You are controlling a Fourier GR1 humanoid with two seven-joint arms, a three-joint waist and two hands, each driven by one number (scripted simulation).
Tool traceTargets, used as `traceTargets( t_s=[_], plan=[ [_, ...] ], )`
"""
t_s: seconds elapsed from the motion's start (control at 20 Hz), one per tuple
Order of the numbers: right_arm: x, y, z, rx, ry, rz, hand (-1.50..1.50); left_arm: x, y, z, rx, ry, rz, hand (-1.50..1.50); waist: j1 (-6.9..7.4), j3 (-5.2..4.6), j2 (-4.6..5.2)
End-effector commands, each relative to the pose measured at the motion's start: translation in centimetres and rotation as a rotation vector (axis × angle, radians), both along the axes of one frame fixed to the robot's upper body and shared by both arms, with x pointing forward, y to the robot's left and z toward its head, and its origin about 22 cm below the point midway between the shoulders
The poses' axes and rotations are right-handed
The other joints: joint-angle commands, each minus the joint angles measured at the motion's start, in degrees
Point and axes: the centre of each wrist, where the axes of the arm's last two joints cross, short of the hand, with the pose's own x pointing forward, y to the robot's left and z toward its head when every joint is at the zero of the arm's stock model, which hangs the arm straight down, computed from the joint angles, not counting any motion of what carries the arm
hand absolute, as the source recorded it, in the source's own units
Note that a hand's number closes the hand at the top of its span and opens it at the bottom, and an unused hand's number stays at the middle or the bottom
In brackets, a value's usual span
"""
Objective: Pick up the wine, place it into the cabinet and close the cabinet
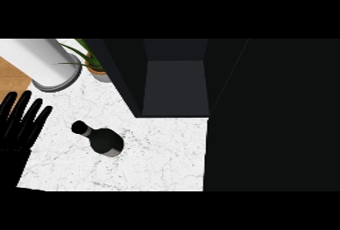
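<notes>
The wine bottle (101, 139) is dark and stands upright on the white marble counter (159, 157), left of centre. My left hand (21, 122) rests at the view's left edge, open with fingers straight and pointing up, a short way left of the bottle and not touching it. The dark cabinet (176, 85) stands open behind and to the right of the bottle, its grey inner floor showing. A wide dark panel (272, 117), apparently the cabinet's door, fills the right side. My right hand does not show.
A white cylindrical container (43, 63) stands at the back left corner, with a small potted plant (91, 63) beside it. The counter's left edge runs diagonally past my left hand, with wooden floor (10, 78) beyond.
</notes>
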Motion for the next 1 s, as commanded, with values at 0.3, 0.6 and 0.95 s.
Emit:
traceTargets(
  t_s=[0.3,0.6,0.95],
  plan=[
    [-3.0,-1.1,2.7,0.014,-0.063,0.031,-1.50,1.7,0.2,-4.9,0.022,0.027,0.039,-1.50,-0.09,0.02,0.03],
    [-2.7,0.0,1.9,0.031,-0.057,0.036,-1.50,1.8,1.1,-9.5,0.027,0.032,0.058,-1.50,-0.06,0.01,0.05],
    [-3.2,-0.9,3.2,0.029,-0.052,0.008,-1.50,1.9,2.2,-11.5,0.034,0.044,0.053,-1.50,-0.07,0.01,0.01]
  ],
)
